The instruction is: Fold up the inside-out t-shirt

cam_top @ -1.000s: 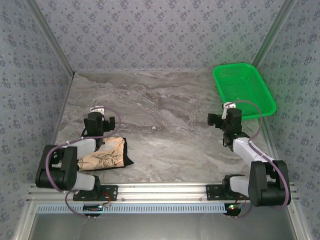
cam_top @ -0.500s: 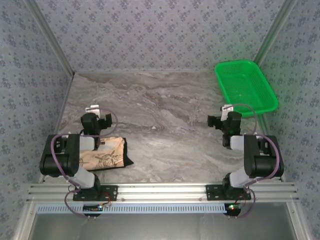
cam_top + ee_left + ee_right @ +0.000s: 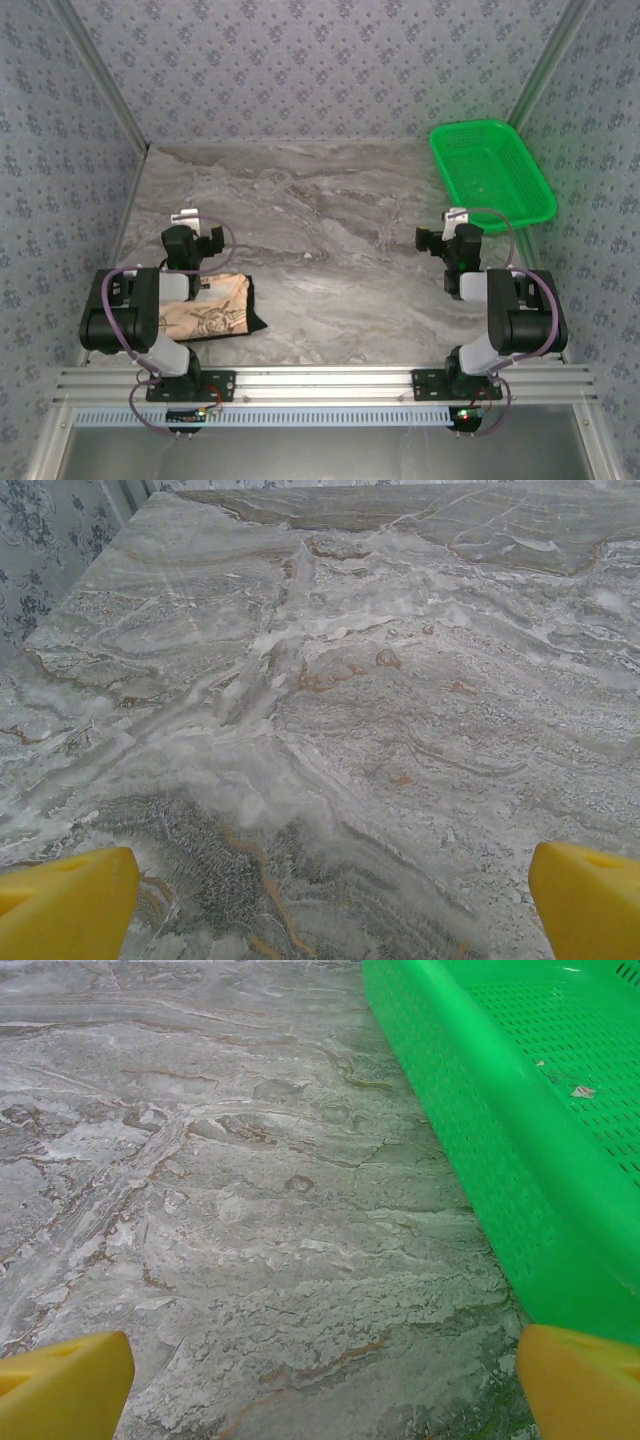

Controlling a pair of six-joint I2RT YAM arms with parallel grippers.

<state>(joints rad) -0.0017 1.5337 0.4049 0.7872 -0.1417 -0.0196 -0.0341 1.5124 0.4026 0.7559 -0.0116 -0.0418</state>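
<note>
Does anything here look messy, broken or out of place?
Nothing really stands out. The peach-tan printed t-shirt lies as a neat folded bundle at the near left of the marble-patterned table. The green perforated plastic basket sits intact at the far right, with just a tiny pale scrap inside.

No readable text, brand or number anywhere. The inside-out t-shirt (image 3: 215, 312) carries dark line drawings; any lettering in them is too small to resolve. The left-arm white tag (image 3: 188, 216) and the right-arm white tag (image 3: 459, 212) possibly carry print, illegible from the top view.
</note>
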